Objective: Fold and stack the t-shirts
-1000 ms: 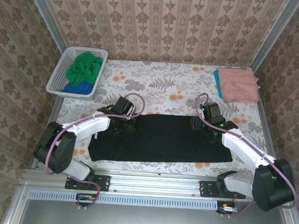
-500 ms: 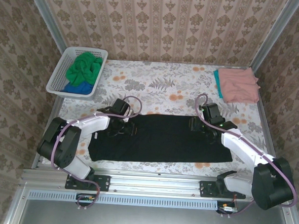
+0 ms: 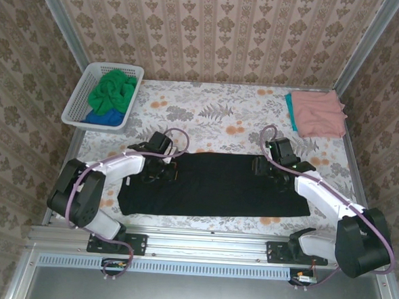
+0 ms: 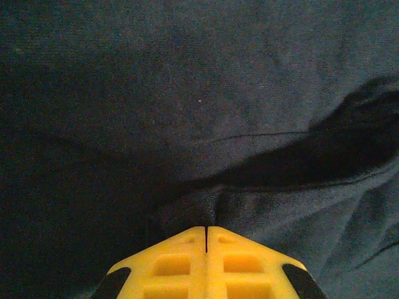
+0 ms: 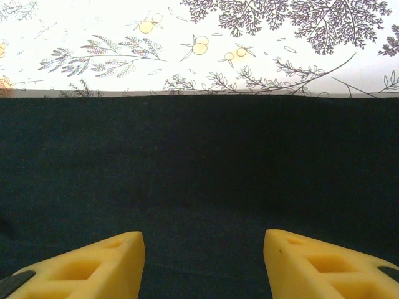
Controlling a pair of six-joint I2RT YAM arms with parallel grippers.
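Right now the fold of the black t-shirt [image 3: 214, 184] seems to be the step in hand: it lies as a long flat band across the near part of the flowered counter [image 3: 215, 116], between the two arms. The left gripper [image 3: 163, 173] is down on the shirt's left end with its yellow jaws pressed together, and the cloth puckers right at their tips, so I judge it has a pinch of the fabric. The right gripper [image 3: 265, 167] stands about half open over the shirt's far edge on the right, with nothing between its jaws. The next move, I'd guess, calls for the left side to draw its pinch of cloth along and then let go, while the right side stays still and open. A salmon pink t-shirt [image 3: 318, 113] sits folded on a teal t-shirt [image 3: 291, 111] at the far right corner, while a green t-shirt [image 3: 111, 90] and a blue t-shirt [image 3: 103, 118] wait crumpled in the white basket [image 3: 78, 98] at the far left. No brand, label or writing can be read anywhere
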